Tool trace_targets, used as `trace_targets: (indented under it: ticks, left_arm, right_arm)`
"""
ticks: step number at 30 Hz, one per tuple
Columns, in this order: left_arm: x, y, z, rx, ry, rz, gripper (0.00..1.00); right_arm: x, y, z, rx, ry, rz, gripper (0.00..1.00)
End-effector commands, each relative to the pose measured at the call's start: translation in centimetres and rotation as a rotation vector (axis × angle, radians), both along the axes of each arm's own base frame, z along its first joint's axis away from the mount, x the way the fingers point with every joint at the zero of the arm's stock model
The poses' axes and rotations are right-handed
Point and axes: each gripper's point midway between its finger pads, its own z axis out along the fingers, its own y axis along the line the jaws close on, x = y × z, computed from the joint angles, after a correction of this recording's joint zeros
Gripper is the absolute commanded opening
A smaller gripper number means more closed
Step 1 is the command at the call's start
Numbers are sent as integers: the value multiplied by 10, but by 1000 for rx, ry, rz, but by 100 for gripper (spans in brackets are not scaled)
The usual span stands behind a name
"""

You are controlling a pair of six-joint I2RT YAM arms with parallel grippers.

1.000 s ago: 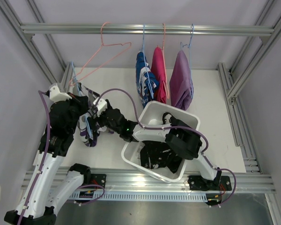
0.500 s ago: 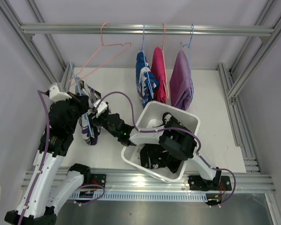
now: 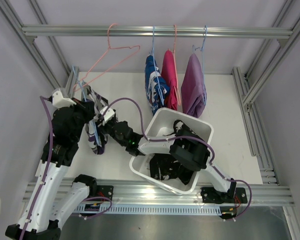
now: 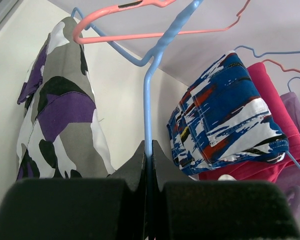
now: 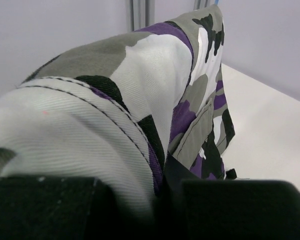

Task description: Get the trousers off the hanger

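left gripper: clamped on blue hanger
right gripper: pinching camouflage trousers
nearby: pink hanger above left gripper
long axis: hanging downward

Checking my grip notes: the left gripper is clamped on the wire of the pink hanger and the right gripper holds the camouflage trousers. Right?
Only the hanger is wrong: the left gripper is clamped on the wire of the blue hanger, as the left wrist view shows. The right gripper holds the camouflage trousers.
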Motion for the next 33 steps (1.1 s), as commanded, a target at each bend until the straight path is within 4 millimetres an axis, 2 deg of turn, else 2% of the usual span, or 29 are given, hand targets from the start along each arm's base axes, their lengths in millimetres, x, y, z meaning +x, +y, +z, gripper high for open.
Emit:
trace_targets:
  ticks: [1, 4, 5, 7, 10, 11, 14, 15, 19, 27, 33]
  left_arm:
    - [-4, 1, 59, -43, -176, -9, 1]
    - [-6, 6, 61, -34, -183, 13, 1]
    - [-6, 8, 62, -31, -186, 20, 0]
    - [-6, 11, 61, -26, -185, 35, 0]
    - [-4, 12, 59, -26, -179, 42, 0]
    - [-4, 13, 59, -26, -181, 43, 0]
    - [-3, 14, 60, -29, -181, 45, 0]
    - [-2, 14, 56, -27, -170, 46, 0]
    - [0, 14, 55, -24, -167, 46, 1]
    - [2, 11, 53, -24, -160, 34, 1]
    - [6, 9, 49, -27, -149, 24, 0]
  right_arm:
    - [3, -13, 46, 103, -53, -51, 0]
    - [1, -22, 48, 81, -59, -63, 0]
    - [-1, -26, 59, 90, -66, -63, 0]
    - [-3, -31, 65, 90, -69, -72, 0]
    - [-5, -41, 87, 92, -85, -85, 0]
    - [-6, -46, 99, 93, -92, -88, 0]
    - [-8, -53, 114, 92, -101, -93, 0]
    - [-9, -57, 125, 104, -109, -95, 0]
    - [-12, -66, 145, 109, -130, -108, 0]
    - [-19, -85, 171, 96, -160, -139, 0]
    - [-26, -100, 205, 108, -186, -151, 0]
